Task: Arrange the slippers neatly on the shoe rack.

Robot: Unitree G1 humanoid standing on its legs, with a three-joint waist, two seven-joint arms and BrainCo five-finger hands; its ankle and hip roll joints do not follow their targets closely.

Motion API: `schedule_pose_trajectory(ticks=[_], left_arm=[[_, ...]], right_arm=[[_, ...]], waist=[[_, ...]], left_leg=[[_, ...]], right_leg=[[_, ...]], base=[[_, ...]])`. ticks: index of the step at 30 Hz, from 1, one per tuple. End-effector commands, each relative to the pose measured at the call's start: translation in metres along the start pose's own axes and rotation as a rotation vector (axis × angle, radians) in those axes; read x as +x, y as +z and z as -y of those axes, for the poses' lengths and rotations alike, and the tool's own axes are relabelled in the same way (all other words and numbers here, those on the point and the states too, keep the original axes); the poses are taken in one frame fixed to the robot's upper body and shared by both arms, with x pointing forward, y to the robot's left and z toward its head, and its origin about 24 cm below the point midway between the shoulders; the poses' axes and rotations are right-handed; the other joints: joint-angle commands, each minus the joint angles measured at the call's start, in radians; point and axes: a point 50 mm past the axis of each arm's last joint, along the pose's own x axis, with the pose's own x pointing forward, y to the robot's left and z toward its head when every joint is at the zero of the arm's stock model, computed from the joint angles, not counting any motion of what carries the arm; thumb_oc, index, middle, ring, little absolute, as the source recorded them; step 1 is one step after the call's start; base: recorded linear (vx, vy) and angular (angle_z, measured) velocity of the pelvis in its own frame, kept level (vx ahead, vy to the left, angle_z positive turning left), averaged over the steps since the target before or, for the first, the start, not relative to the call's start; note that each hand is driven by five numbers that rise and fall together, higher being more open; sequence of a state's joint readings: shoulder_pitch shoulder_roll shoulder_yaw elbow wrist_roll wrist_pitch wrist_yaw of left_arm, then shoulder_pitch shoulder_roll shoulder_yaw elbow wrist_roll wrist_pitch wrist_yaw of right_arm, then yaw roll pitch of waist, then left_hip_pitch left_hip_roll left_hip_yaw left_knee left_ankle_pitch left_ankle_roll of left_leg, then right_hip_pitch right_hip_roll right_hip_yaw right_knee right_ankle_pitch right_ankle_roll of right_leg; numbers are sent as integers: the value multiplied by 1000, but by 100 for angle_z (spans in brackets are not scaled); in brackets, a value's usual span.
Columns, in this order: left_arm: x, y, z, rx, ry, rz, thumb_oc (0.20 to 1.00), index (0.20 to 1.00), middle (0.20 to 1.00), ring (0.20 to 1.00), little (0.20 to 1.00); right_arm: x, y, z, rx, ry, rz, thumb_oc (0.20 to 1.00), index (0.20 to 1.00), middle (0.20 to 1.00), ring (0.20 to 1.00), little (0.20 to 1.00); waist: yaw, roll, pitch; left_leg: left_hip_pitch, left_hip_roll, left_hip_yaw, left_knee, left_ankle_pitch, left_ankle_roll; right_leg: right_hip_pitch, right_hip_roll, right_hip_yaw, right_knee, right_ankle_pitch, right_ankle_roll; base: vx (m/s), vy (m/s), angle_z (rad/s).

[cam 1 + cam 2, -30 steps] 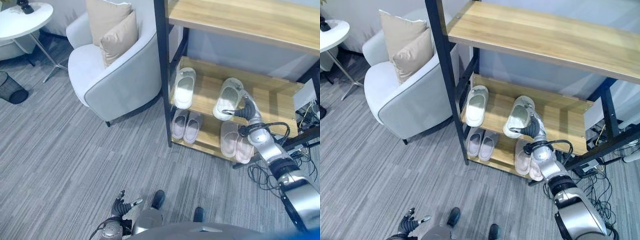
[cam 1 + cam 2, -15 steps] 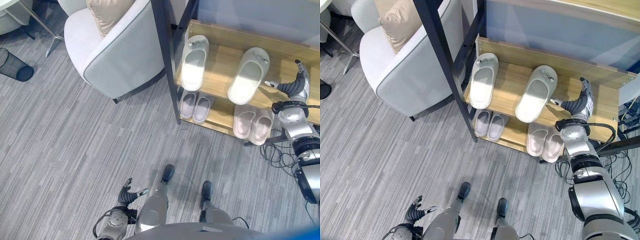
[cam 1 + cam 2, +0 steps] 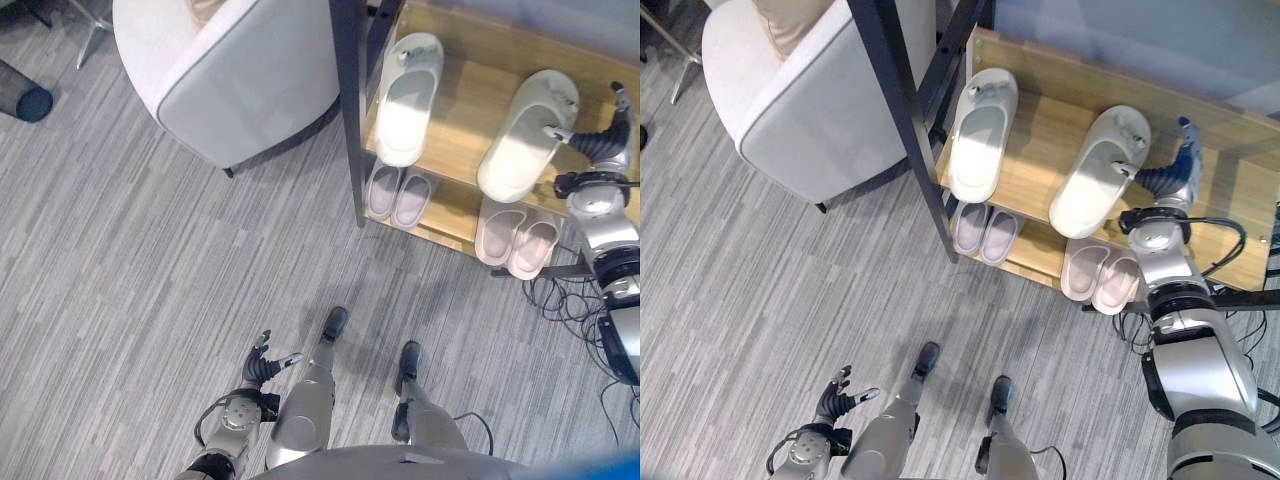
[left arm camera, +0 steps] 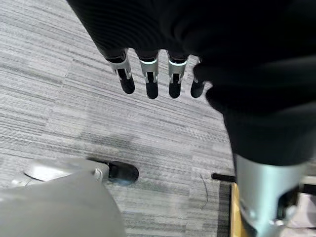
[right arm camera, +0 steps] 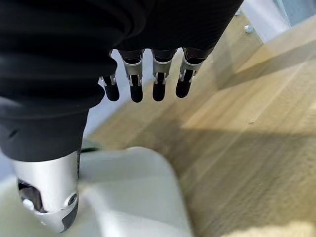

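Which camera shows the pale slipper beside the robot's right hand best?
The right eye view: the whole pale slipper lies on the wooden shelf, the open right hand beside it. The left eye view matches. The right wrist view catches an edge.

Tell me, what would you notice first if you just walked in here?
First the two big white slippers lying apart on the wooden rack's middle shelf, with the right hand open at the right one. Under them, two pairs of pinkish slippers sit side by side on the bottom shelf. A white armchair stands left of the rack, and the left hand hangs open near the floor.
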State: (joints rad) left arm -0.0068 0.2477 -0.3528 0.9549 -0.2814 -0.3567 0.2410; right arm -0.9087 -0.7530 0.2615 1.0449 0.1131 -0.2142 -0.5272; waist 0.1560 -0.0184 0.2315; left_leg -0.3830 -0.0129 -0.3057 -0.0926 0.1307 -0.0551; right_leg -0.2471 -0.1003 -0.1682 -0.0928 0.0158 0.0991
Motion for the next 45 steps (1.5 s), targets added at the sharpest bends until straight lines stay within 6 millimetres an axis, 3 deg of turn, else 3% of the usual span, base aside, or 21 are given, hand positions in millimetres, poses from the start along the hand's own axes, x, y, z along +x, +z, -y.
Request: schedule_pose_trajectory(ticks=[1,2,4,5,6,15,21,31,39,45], left_arm=[[4,8,-2,-16,12,39,1000,1000,1000,1000,1000],[4,9,-2,-15,13,41,1000,1000,1000,1000,1000],[6,13,-2,-20,10,52,1000,1000,1000,1000,1000],[6,13,-3,-21,10,54,1000,1000,1000,1000,1000],[7,14,-3,-21,11,55,1000,1000,1000,1000,1000],[8,17,-2,-22,9,68,1000,1000,1000,1000,1000],[7,14,-2,-23,21,54,1000,1000,1000,1000,1000],[8,15,-3,-23,34,52,1000,1000,1000,1000,1000],[9,17,-4,-22,38,60,1000,1000,1000,1000,1000],[10,15,-6,-24,50,46,1000,1000,1000,1000,1000]], right_arm=[[19,27,32,-14,-78,121,1000,1000,1000,1000,1000],[19,27,31,-14,-75,119,1000,1000,1000,1000,1000],[19,23,27,-14,-60,93,545,545,545,545,545],[19,23,26,-13,-56,93,451,451,451,451,451],[19,24,26,-15,-56,95,200,200,200,200,200],[14,19,16,-64,-54,86,200,200,200,200,200],[13,44,10,-41,-101,196,200,200,200,200,200],[10,60,-4,44,-116,209,200,200,200,200,200],[10,48,-4,56,-132,134,200,200,200,200,200],[10,53,-8,70,-125,140,200,200,200,200,200]], waist=[[22,-24,-22],[24,-25,-19],[31,-29,-12],[32,-30,-11],[32,-30,-10],[35,-34,-6],[28,-33,-5],[36,-36,-9],[44,-33,-12],[47,-36,-14]], left_leg=[[32,-61,12,5,-54,-23],[29,-62,10,5,-53,-23],[16,-66,3,5,-49,-25],[12,-67,3,5,-48,-26],[9,-67,2,5,-47,-27],[14,-68,-4,5,-49,-25],[22,-61,2,5,-53,-19],[22,-70,-3,5,-53,-15],[16,-76,-10,5,-52,-15],[15,-75,-11,5,-52,-14]], right_leg=[[1,-14,-64,6,9,63],[-1,-14,-66,6,10,64],[-9,-15,-75,6,10,66],[-12,-16,-78,6,10,67],[-14,-17,-79,6,11,67],[-5,-18,-92,6,11,66],[-8,-19,-76,6,15,65],[-3,-25,-84,6,14,64],[-2,-29,-93,6,14,67],[-1,-33,-97,6,16,69]], base=[[-8,2,14],[-7,1,9],[0,0,0],[-8,4,4],[-8,10,12],[1,-3,5],[-6,5,0],[0,0,0],[-1,5,1],[1,2,1]])
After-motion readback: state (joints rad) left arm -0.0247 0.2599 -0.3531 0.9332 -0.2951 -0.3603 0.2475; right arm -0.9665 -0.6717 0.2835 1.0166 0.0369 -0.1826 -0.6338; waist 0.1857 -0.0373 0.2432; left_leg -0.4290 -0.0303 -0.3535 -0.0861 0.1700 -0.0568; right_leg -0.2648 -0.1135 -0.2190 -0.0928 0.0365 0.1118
